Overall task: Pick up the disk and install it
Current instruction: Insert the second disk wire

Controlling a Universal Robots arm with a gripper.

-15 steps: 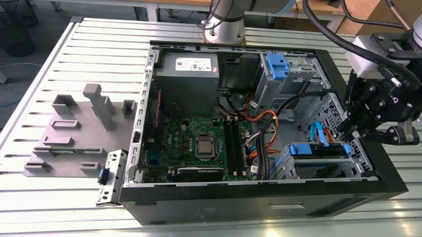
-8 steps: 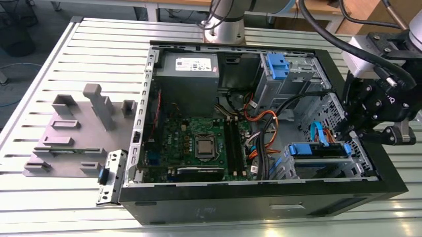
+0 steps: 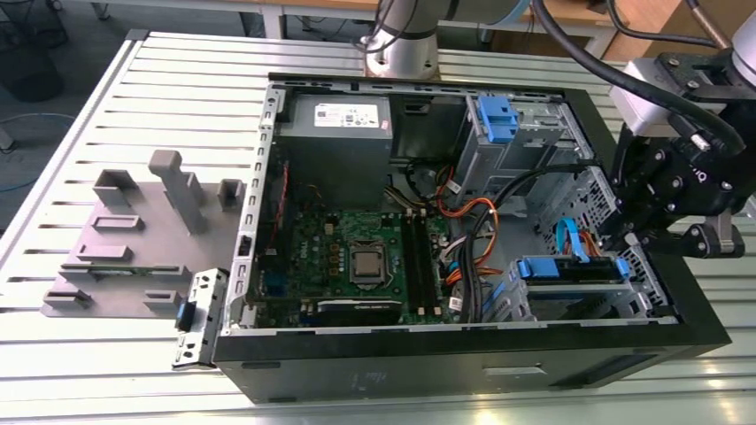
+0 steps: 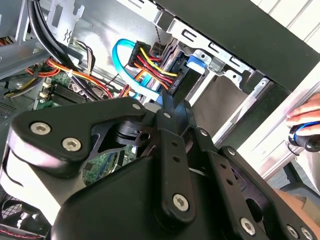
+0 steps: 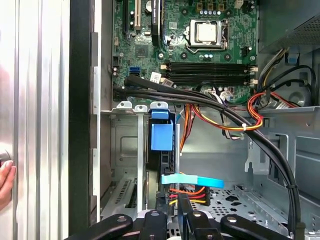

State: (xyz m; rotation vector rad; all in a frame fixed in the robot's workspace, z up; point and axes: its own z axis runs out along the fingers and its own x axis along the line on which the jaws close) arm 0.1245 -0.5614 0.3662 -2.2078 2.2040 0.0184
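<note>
— Silver slats all round: is that the table [image 3: 177,80]?

— Yes. An open black case [image 3: 473,359] lies on its side on it, with the arm's base just beyond the case's far wall.

— Where is the disk [image 3: 573,269]?

— Inside the case, slotted into the metal cage [image 3: 590,305] in the corner nearest the hand [image 3: 622,241]. In the exterior view its blue bracket shows along the top of the cage. In the first wrist view the disk [image 5: 162,136] stands edge-on in the cage, and the second wrist view catches a bit of blue on the disk [image 4: 196,62] beside the cage wall.

— And the hand itself?

— It hangs over the case's side wall, tip down into the case right by the cage. In both wrist views the hand [image 4: 176,102] [image 5: 171,202] points at the cable end of the disk. It grips nothing that I can see, but whether it is open or closed I cannot tell.

— What cables?

— A bundle of yellow, red and black wires [image 4: 152,62] ends in a black plug at the disk, and a light blue flat cable [image 5: 192,180] crosses just by it, between the hand and the disk.

— Anything else in the case?

— A green board [image 3: 354,257] covers part of the case floor, with a grey box [image 3: 336,133] in the far corner and a second blue-latched bay [image 3: 497,119] along the far wall.

— Outside the case?

— A grey fixture block [image 3: 130,239] sits on the table, beside the case on the side away from the hand.
</note>
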